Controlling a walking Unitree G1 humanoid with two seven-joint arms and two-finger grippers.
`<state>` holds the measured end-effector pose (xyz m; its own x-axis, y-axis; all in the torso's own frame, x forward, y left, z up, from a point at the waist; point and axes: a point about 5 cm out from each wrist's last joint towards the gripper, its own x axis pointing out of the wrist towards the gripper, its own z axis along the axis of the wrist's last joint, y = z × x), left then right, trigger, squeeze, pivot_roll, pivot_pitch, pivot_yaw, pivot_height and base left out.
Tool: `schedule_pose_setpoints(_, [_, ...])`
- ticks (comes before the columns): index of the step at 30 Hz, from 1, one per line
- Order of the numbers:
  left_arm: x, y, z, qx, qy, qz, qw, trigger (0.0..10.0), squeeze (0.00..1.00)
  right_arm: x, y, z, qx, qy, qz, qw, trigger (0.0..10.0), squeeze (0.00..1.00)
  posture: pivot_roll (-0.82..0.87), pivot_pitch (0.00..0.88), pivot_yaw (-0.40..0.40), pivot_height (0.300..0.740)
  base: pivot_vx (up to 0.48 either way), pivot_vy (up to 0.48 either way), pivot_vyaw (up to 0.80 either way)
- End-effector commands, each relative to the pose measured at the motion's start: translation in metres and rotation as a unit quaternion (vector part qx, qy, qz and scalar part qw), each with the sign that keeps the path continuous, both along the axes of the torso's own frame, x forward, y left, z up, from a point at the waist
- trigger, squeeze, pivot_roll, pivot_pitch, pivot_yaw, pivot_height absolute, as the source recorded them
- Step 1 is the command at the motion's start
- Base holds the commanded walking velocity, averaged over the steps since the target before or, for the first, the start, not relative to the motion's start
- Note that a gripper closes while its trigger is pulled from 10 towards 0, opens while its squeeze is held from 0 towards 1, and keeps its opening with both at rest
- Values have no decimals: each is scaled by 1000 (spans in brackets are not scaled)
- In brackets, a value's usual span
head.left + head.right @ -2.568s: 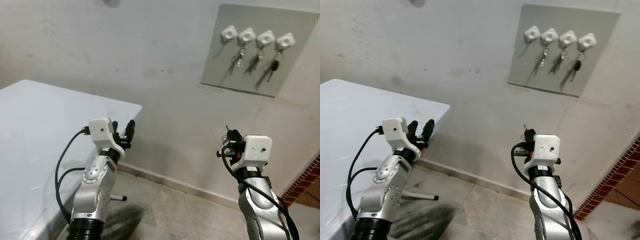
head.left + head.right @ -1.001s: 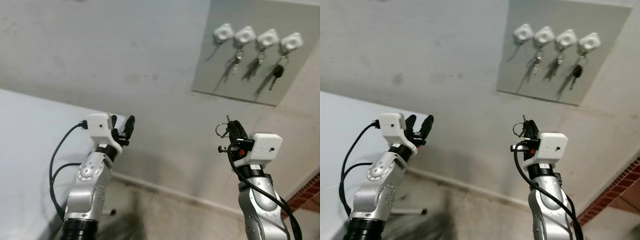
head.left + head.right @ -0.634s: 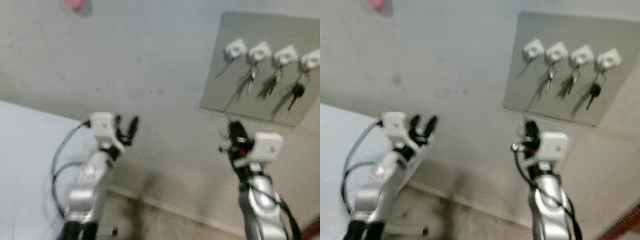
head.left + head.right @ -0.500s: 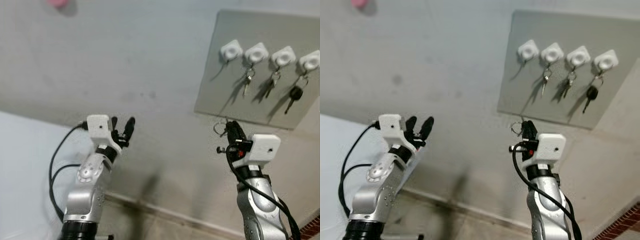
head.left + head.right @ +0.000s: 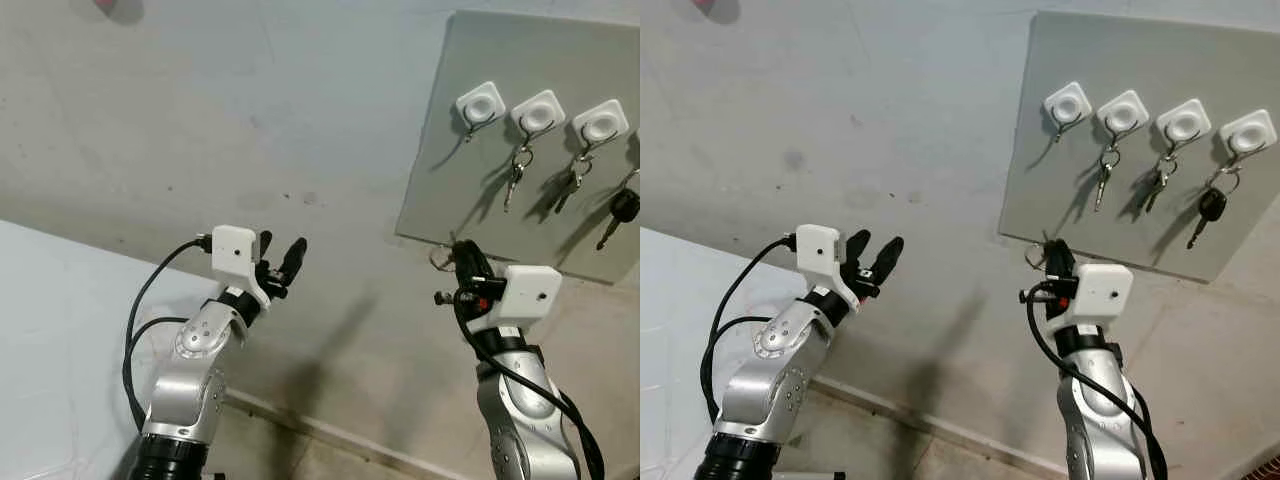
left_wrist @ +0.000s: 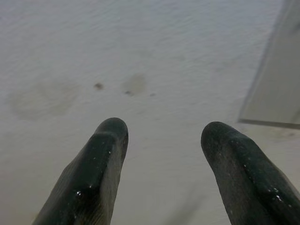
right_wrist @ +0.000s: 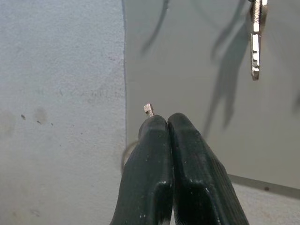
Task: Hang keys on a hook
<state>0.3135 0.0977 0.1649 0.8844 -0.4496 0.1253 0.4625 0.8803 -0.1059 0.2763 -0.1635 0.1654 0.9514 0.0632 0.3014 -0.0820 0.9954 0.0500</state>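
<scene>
A grey board [image 5: 500, 130] on the wall carries several white hooks. The leftmost hook [image 5: 479, 105] is bare; the others hold keys, such as a silver key [image 5: 515, 183] and a black-headed key [image 5: 617, 213]. My right gripper [image 5: 459, 254] is raised just below the board's lower left corner, shut on a key ring [image 5: 441, 257]. In the right wrist view a small metal tip [image 7: 148, 109] sticks out beside the closed fingertips [image 7: 159, 131]. My left gripper [image 5: 283, 262] is held up to the left, open and holding nothing, facing bare wall.
A white table [image 5: 60, 340] lies at the lower left. A pink object [image 5: 108, 5] sits high on the wall at the top left. The plaster wall [image 5: 250, 120] fills the space between the arms.
The view has tilted up and shifted, so the board sits larger and nearer. My left gripper has moved right and up. The right gripper stays shut on the ring below the board.
</scene>
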Motion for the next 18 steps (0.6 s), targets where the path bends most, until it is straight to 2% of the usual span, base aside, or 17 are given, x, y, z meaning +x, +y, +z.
schedule_pose_setpoints(1, [0,-12,15,1,-24,-34,999,10000,0,4,-2,5,-5,-5,8,1000,10000,0,-2,35,-2,740,0,0,0])
schedule_pose_setpoints(6, [2,-30,34,-1,-51,-83,995,10000,0,14,0,14,-18,-18,27,999,10000,0,-6,44,-3,740,0,0,0])
schedule_pose_setpoints(10, [3,-38,49,-6,-72,-108,992,10000,0,25,3,25,-35,-35,46,998,10000,0,-11,49,0,740,0,0,0])
schedule_pose_setpoints(18, [6,-40,64,-17,-85,-116,989,10000,0,38,7,39,-42,-53,67,995,10000,0,-14,57,2,740,0,0,0])
